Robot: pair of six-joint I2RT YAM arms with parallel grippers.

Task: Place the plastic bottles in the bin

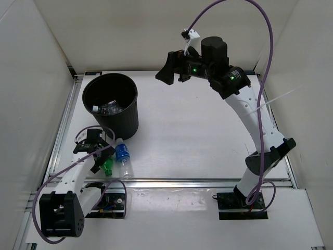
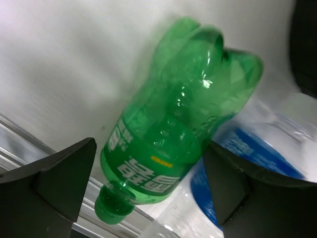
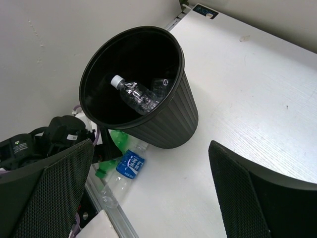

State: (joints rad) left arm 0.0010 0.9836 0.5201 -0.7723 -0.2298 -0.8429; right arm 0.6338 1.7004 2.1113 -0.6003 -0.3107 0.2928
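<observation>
The black bin (image 1: 125,117) stands at the back left and holds two clear bottles (image 1: 109,109), also seen in the right wrist view (image 3: 134,94). A green bottle (image 1: 107,166) and a clear bottle with a blue label (image 1: 122,153) lie side by side on the table just in front of the bin. My left gripper (image 1: 104,158) is open and straddles the green bottle (image 2: 173,129), whose cap points to the table's near edge; the blue-label bottle (image 2: 247,148) lies just beyond one finger. My right gripper (image 1: 169,73) is open and empty, raised at the back centre.
The table's metal near edge rail (image 1: 156,182) runs just in front of the two loose bottles. White walls enclose the table on the left, back and right. In the right wrist view the bin (image 3: 171,124) stands above the green bottle (image 3: 111,141) and blue-label bottle (image 3: 130,163).
</observation>
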